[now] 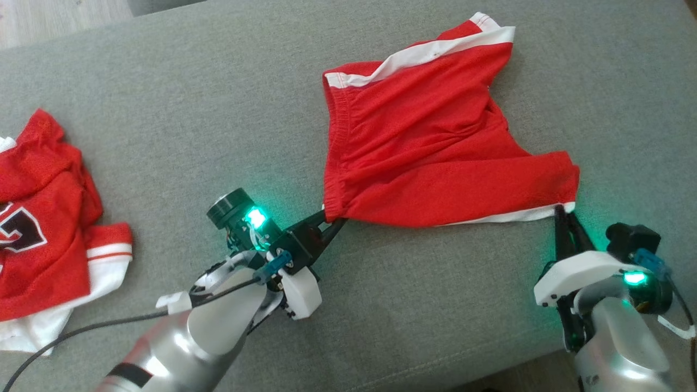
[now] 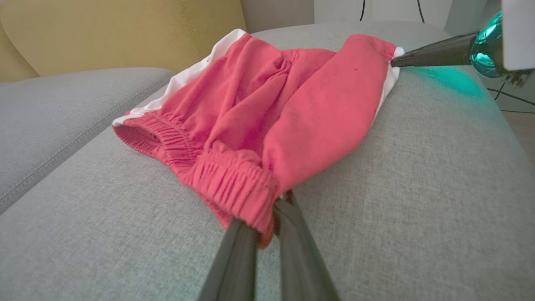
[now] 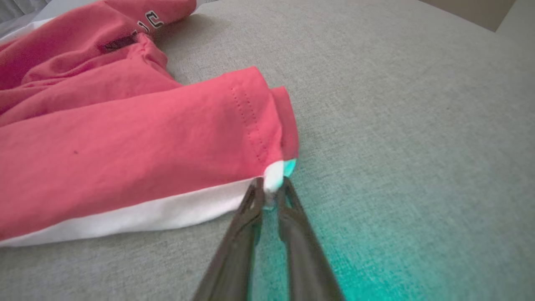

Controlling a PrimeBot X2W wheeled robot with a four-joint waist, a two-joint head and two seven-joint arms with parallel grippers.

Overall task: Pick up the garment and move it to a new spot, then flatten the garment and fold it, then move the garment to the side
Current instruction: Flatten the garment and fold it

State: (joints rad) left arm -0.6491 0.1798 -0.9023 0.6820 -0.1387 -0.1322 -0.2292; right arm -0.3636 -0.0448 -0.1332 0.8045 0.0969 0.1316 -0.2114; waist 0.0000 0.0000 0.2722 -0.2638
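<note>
Viewing from the head, we see the shorts [image 1: 430, 147] lying on the sofa [image 1: 218, 109], well apart from a jersey [image 1: 43, 218]. The left gripper [image 1: 331, 220] is clenched on the waistband [image 1: 333, 152] corner and the right gripper [image 1: 561, 211] on the hem [image 1: 512, 216] corner. Holding both near corners, we judge, lets us pull that edge taut for flattening. From the left wrist, the fingers [image 2: 238, 259] pinch the elastic waistband. From the right wrist, the fingers pinch the white hem's end.
</note>
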